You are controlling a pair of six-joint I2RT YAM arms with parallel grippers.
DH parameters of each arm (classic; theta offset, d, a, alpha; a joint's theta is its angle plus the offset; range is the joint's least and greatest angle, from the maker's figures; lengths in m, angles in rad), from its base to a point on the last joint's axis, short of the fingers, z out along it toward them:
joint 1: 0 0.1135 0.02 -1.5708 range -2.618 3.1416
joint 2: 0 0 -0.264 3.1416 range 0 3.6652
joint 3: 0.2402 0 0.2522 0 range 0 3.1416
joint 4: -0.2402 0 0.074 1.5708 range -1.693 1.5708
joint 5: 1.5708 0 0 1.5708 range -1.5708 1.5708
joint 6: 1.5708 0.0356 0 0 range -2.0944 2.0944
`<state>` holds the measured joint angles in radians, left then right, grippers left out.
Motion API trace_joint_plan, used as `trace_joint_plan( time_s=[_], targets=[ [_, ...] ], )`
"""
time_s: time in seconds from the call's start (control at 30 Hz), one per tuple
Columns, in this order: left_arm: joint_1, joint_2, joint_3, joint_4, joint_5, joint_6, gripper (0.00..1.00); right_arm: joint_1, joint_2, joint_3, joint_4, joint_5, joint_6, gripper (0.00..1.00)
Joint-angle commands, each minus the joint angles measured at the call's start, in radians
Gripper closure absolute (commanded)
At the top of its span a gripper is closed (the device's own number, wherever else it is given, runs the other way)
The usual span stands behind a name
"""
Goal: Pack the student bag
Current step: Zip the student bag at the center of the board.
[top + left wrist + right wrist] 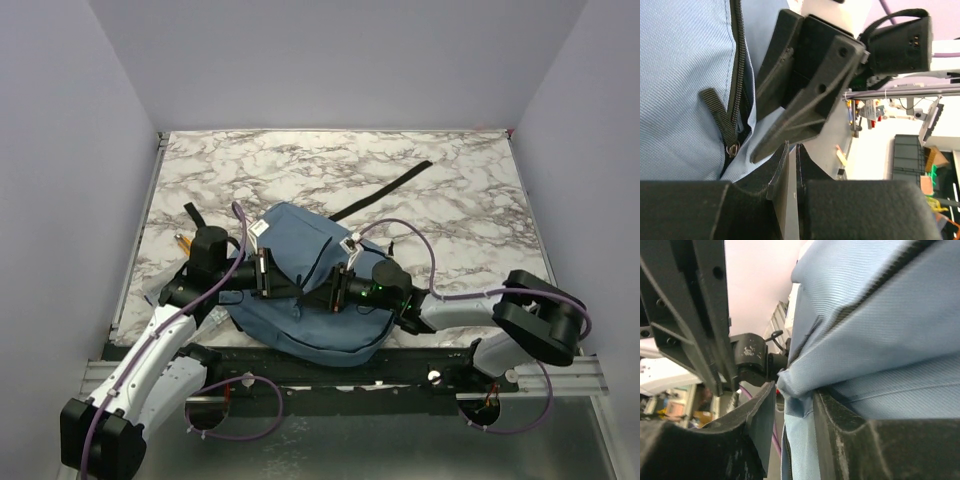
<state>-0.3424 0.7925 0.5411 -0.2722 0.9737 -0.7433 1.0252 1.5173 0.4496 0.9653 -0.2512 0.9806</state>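
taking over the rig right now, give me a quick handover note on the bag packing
Left gripper: jaws almost together near the zip pull, nothing visible between them.
Right gripper: jaws parted around a fold of bag fabric; whether it is gripped, I cannot tell.
Student bag: lying at the near middle of the table, both grippers meeting over it.
Done: nothing visibly packed; whether the zip is open does not show.
Left: open the bag and load it. A small orange item lies on the table left of the bag; no books in view.
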Motion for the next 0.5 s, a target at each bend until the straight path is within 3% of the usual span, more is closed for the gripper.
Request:
trace_joint_plan(
  time_s=[0.0, 0.07, 0.2, 0.27, 0.47],
  targets=[
    [0.001, -0.026, 0.052, -0.046, -0.099, 0.068, 0.88, -0.005, -0.116, 0.090, -0.356, -0.047, -0.192, 0.54],
    [0.002, -0.038, 0.064, -0.082, -0.138, 0.090, 0.85, -0.005, -0.181, 0.121, -0.473, -0.040, -0.245, 0.43],
    [0.002, -0.084, 0.064, -0.125, -0.230, 0.103, 0.73, -0.006, -0.255, 0.249, -0.752, 0.045, -0.305, 0.35],
    [0.001, -0.119, 0.055, -0.137, -0.277, 0.086, 0.67, -0.007, -0.249, 0.311, -0.828, 0.061, -0.320, 0.34],
    [0.002, -0.234, 0.010, -0.183, -0.426, 0.022, 0.66, -0.017, -0.140, 0.505, -0.953, 0.118, -0.253, 0.35]
  ],
)
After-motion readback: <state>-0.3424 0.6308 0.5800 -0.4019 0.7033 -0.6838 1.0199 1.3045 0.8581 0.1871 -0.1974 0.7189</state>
